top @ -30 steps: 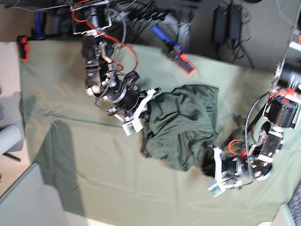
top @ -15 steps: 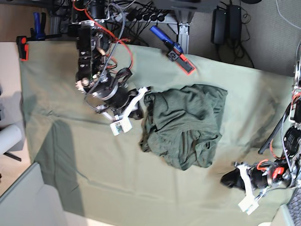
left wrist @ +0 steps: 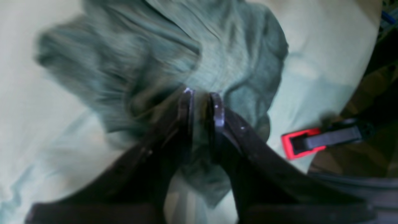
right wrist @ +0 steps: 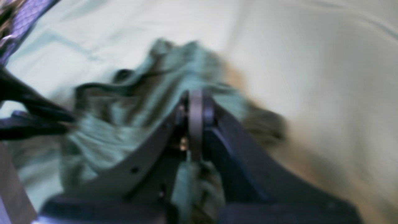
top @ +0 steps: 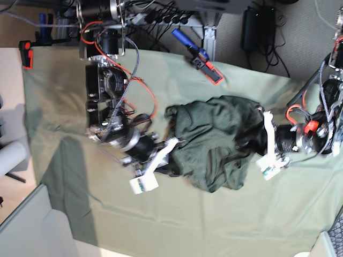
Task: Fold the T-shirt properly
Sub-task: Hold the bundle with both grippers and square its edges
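The dark grey-green T-shirt (top: 211, 136) lies crumpled in the middle of the pale green table cloth (top: 64, 107). My right gripper (top: 170, 159) is at the shirt's lower left edge. In the blurred right wrist view its fingers (right wrist: 196, 109) are pressed together with shirt cloth (right wrist: 124, 130) bunched around and under them. My left gripper (top: 251, 140) is at the shirt's right edge. In the left wrist view its fingertips (left wrist: 189, 105) stand a narrow gap apart with shirt fabric (left wrist: 217, 62) between and below them.
A red and black clamp (top: 206, 65) grips the table's far edge and also shows in the left wrist view (left wrist: 311, 143). An orange clamp (top: 25, 53) sits at the far left corner. Cables and power bricks (top: 257, 27) lie behind the table. A white roll (top: 10, 155) stands at left.
My left arm came from the near right corner up to the shirt's right edge. My right arm moved from the shirt's upper left edge down to its lower left edge. The shirt shifted slightly.
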Controlling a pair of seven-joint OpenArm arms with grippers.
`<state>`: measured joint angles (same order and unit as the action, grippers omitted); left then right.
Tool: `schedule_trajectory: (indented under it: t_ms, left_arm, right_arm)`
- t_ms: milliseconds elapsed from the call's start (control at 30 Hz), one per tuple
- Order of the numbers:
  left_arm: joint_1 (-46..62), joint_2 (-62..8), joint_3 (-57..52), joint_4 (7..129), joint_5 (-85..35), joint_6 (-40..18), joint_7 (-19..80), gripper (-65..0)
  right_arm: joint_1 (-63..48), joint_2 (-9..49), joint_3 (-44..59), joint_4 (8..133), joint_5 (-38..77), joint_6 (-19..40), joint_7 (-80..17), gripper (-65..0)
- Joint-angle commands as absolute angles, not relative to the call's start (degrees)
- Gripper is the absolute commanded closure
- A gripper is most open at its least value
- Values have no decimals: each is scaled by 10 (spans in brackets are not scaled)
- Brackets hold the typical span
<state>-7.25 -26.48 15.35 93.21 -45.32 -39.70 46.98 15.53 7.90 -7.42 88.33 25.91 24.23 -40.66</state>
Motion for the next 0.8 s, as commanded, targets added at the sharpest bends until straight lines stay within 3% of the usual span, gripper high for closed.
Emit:
schedule_trajectory:
  t_ms: [0,300,500,767]
  left_arm:
    - [-84,-264,148,938,-445,-400,444,-86]
    - [-98,-232,148,827,-270,-400,302,-86]
    - [-137,-232,147,743,-255,-400,280,-86]
    - [-170,-232,145,730,-257,-400,281,-86]
  right_arm:
    - [178,74,-84,882,253,244,-383,0]
    - [187,45,-114,737,164,244,-298,0]
    - [187,75,-112,663,149,244,-269,0]
    - [186,98,-81,661,148,243,-271,0]
